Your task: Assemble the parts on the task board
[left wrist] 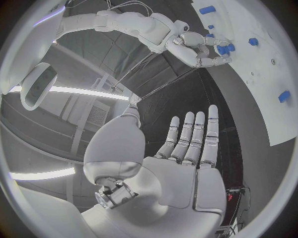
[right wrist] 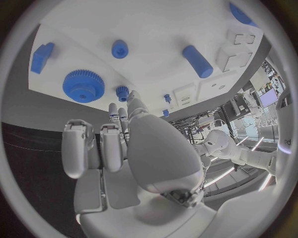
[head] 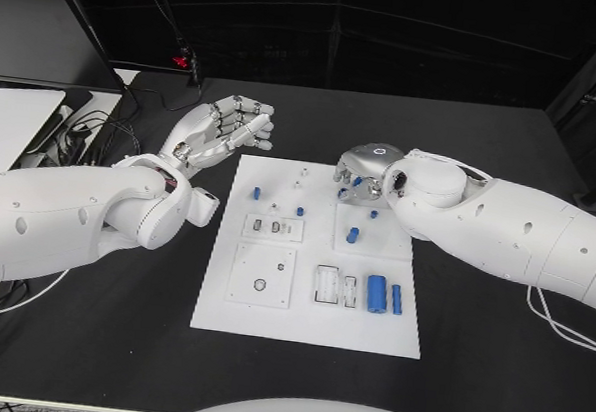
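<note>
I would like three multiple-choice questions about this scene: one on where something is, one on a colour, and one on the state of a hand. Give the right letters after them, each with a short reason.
1. Where is the left hand?
A. Over the black table beside the task board
B. Flat on the board's middle
C. Under the table

2. What colour is the gear on the task board?
A. Red
B. Blue
C. Yellow

3. How is the left hand?
A. Closed on a part
B. Curled into a fist
C. Holding nothing, fingers apart

Answers: 1 A, the head view shows it off the board's far left corner. 2 B, the right wrist view shows it blue. 3 C, the left wrist view shows straight fingers with nothing between them.
</note>
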{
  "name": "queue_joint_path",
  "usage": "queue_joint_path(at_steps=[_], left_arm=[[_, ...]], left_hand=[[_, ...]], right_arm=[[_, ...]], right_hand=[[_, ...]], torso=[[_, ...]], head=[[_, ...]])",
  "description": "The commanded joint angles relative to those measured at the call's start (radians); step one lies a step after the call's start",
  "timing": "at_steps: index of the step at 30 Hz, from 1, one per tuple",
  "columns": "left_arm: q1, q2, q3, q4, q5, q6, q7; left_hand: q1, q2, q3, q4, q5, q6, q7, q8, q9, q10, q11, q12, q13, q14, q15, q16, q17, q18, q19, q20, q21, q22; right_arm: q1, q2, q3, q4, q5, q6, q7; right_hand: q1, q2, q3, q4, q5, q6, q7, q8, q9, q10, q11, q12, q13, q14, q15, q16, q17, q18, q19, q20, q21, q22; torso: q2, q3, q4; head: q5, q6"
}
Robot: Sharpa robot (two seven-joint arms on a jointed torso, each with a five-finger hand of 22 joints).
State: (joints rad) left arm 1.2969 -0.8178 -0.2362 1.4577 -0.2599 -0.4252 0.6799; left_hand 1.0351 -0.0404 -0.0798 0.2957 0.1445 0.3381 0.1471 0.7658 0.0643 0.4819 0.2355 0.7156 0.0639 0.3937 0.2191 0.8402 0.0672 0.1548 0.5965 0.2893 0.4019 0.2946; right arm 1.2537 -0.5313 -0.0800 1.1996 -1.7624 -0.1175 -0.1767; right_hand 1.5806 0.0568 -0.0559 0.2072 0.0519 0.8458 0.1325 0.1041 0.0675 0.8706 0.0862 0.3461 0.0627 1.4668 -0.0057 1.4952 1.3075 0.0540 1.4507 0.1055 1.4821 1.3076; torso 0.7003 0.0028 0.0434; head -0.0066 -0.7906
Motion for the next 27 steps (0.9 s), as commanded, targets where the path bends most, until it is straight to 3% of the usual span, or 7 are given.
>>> queue_joint_path(at_steps=[1,13,27], left_arm=[[0.002,0.001,0.001,0.001,-0.006,0.009,0.112],[0.002,0.001,0.001,0.002,-0.006,0.008,0.112],[0.002,0.001,0.001,-0.001,-0.006,0.010,0.109]], left_hand=[[0.004,0.006,0.006,-0.001,0.006,0.004,0.136,-0.006,0.000,-0.005,0.001,-0.005,-0.001,-0.007,-0.001,-0.004,-0.001,-0.012,-0.008,-0.003,-0.004,-0.001],[0.004,0.007,0.006,-0.001,0.006,0.005,0.136,-0.006,0.000,-0.004,0.001,-0.005,-0.001,-0.007,-0.001,-0.004,-0.001,-0.012,-0.008,-0.003,-0.004,-0.001],[0.007,0.013,0.007,-0.001,0.008,0.008,0.136,-0.009,0.000,-0.003,0.001,-0.004,0.000,-0.008,-0.001,-0.003,-0.001,-0.012,-0.008,-0.003,-0.004,-0.002]], right_arm=[[0.002,0.004,0.001,-0.005,0.013,0.037,-0.015],[0.001,0.015,0.001,-0.017,0.016,0.074,-0.033],[0.000,0.028,0.001,-0.033,0.017,0.070,-0.020]], right_hand=[[0.002,-0.005,0.002,0.011,-0.005,0.008,0.001,-0.004,0.001,0.014,-0.002,-0.012,-0.001,0.059,0.002,-0.004,0.010,-0.007,-0.005,0.000,-0.007,0.077],[0.018,-0.009,0.009,0.042,-0.005,0.059,-0.003,0.006,0.004,0.077,-0.009,-0.049,-0.002,0.059,-0.007,-0.006,0.006,-0.006,-0.007,-0.008,-0.011,0.073],[0.036,-0.009,0.018,0.069,-0.005,0.082,-0.008,0.002,0.002,0.126,-0.015,-0.086,-0.002,0.059,-0.015,-0.007,0.006,-0.006,-0.007,-0.015,-0.013,0.073]], torso=[[-0.001,-0.0009,-0.0015],[0.000,0.0003,-0.0012],[-0.001,-0.0003,-0.0016]], head=[[-0.004,-0.002],[-0.006,-0.002],[-0.003,0.000]])
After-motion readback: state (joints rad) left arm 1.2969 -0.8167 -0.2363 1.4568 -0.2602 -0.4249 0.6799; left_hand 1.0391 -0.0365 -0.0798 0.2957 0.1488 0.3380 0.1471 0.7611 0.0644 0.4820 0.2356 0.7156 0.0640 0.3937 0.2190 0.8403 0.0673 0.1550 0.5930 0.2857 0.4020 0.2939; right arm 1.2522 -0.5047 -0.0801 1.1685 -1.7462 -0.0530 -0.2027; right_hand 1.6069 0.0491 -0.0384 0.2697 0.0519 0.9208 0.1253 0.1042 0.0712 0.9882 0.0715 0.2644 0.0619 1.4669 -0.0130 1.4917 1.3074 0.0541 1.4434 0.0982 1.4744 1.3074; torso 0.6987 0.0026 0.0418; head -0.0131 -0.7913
